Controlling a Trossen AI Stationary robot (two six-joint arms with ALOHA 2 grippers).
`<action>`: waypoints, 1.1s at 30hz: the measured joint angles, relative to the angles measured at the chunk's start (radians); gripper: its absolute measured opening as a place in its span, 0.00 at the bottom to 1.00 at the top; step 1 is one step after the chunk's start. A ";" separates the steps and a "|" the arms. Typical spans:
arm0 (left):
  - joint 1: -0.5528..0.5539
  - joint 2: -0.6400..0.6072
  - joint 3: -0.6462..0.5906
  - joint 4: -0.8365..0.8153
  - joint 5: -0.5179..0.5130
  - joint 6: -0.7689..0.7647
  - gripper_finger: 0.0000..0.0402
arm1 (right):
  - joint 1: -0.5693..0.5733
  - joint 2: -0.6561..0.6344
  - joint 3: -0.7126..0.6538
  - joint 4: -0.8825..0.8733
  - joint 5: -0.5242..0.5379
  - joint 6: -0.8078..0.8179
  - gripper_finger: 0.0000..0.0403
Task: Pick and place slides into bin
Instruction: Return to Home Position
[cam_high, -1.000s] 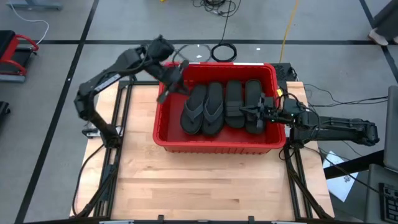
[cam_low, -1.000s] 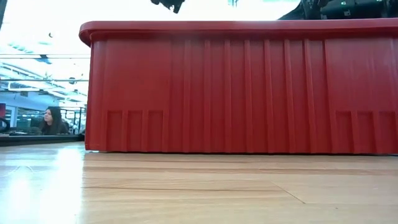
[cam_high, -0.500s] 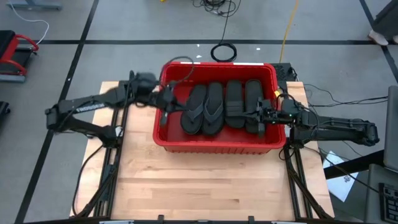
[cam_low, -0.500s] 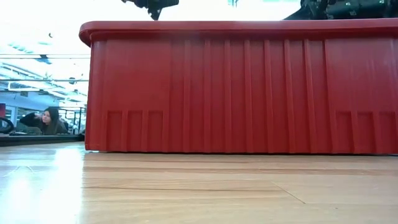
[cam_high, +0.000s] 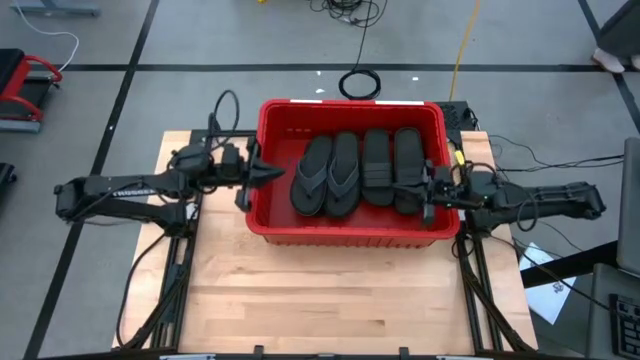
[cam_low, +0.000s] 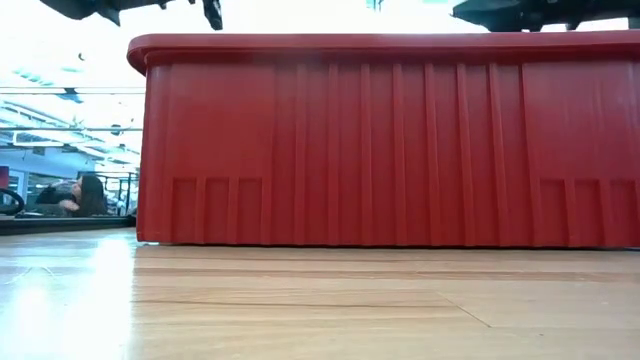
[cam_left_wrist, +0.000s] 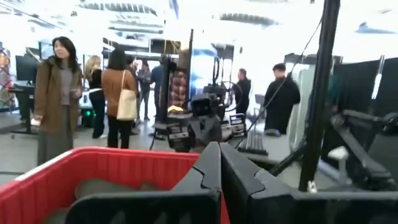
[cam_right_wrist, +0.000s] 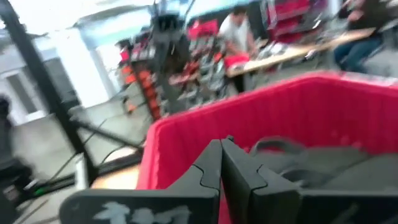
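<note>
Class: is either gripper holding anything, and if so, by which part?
Nothing is held: the left gripper and right gripper are shut and empty; the slides lie in the bin.

No wording can be read. Pale lettering runs along the dark jointed left arm, just left of the large red slotted plastic bin, yet it is too small to make out.

I'm seeing the bin sitting upper centre on the table, the slides lying side by side inside. The left gripper is hovering at its left wall, the right gripper at its right.
</note>
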 joint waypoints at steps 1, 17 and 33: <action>0.000 -0.014 -0.030 0.033 0.000 -0.016 0.00 | 0.015 -0.009 0.000 0.008 0.039 -0.015 0.00; 0.010 -0.243 -0.181 0.098 -0.037 0.053 0.00 | 0.067 -0.305 0.000 -0.285 0.118 -0.010 0.00; -0.059 -0.346 -0.166 -0.122 -0.314 0.177 0.00 | 0.068 -0.550 0.002 -0.504 -0.005 0.011 0.00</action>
